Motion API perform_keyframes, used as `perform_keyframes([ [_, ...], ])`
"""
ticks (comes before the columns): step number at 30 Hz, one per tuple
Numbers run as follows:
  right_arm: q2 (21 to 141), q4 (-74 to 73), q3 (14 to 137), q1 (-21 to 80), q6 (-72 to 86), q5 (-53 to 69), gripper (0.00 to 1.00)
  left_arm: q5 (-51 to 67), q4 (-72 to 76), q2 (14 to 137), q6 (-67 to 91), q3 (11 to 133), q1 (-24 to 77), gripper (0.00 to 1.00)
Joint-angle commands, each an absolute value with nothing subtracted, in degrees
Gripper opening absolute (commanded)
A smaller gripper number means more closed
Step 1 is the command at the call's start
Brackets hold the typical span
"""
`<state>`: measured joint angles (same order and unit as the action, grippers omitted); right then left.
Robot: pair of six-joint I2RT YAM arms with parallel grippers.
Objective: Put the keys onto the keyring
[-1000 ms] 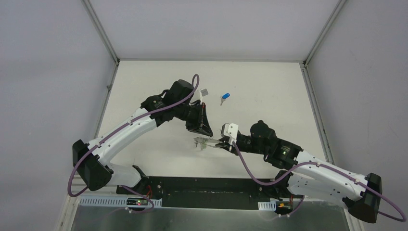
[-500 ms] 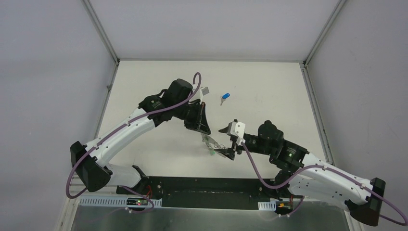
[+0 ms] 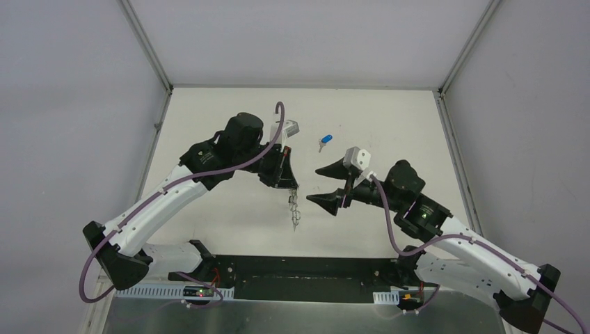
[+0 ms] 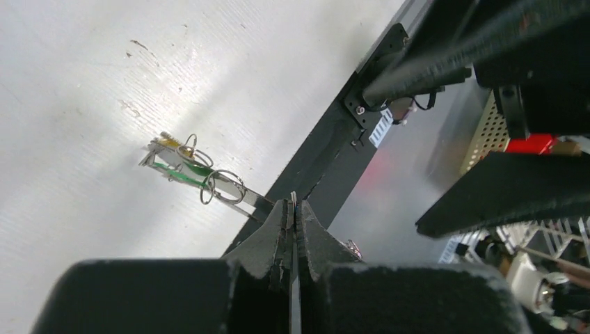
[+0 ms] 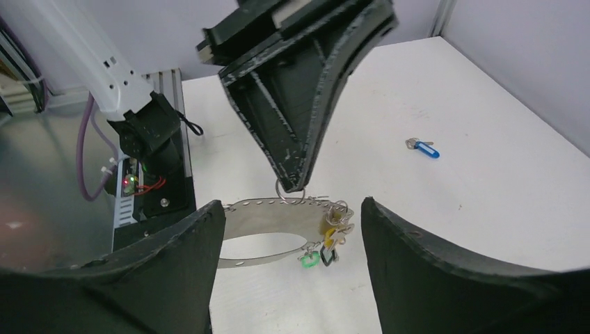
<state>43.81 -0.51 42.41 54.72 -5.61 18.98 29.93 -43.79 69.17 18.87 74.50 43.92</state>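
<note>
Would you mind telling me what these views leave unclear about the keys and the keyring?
- Top view: the keys hanging from the keyring below the left gripper are too small to count.
- Left wrist view: the loose blue key lies outside the frame; the shut fingers hide where the keyring is gripped.
- Right wrist view: the hanging keys overlap, so their number is unclear.

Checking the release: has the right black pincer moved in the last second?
Yes. The right pincer shifted up-frame, toward the small blue-headed metal key.
</note>
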Motion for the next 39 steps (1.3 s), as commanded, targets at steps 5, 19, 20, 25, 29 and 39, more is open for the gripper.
perform_keyframes([
  [5,48.2,7.1,46.1,45.8,7.0,34.6,0.63,33.0,-36.5,62.0,7.2,74.3,44.3,0.00],
  [19,52.8,17.2,46.2,44.8,12.5,45.1,0.44,30.8,-30.4,58.1,9.4,70.5,44.5,0.00],
  [20,52.8,17.1,46.2,44.8,12.6,44.8,0.49,29.2,-30.4,58.2,11.0,70.7,44.5,0.00],
  [25,51.0,11.6,45.7,45.1,12.1,37.9,0.64,23.5,-31.3,59.6,17.1,71.6,44.4,0.00],
  [29,50.0,7.3,46.0,46.2,9.5,32.9,0.70,20.4,-33.0,61.1,21.0,72.9,44.4,0.00],
  [39,56.5,-11.0,55.2,56.6,-2.7,15.7,0.71,17.5,-37.2,65.2,27.8,76.4,44.5,0.00],
])
